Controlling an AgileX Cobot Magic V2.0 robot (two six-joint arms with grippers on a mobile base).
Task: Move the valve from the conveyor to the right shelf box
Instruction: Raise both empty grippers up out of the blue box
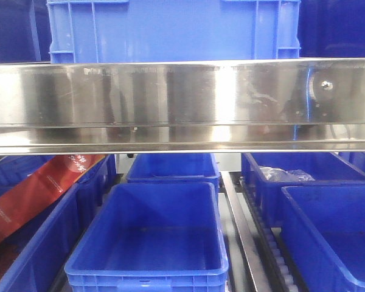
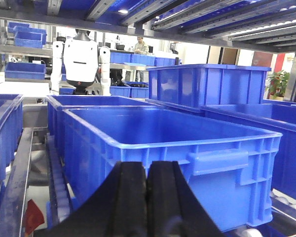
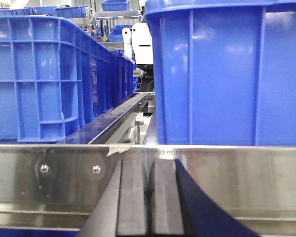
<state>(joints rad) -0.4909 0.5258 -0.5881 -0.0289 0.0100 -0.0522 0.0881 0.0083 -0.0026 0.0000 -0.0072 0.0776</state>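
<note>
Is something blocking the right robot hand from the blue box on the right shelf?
Yes. In the right wrist view, a shiny metal shelf rail runs straight across in front of the right gripper, with the blue box above and behind it. The gripper's pads are pressed together. The valve and conveyor aren't visible.

Front view: steel shelf rail (image 1: pixel 182 103) hides the lower part of the upper blue box (image 1: pixel 170 30). Red strip (image 1: pixel 30 194), at 8 o'clock, is cut by the edge; its print too small to read. Bagged contents (image 1: pixel 286 175), at 3 o'clock, indistinct.
</note>
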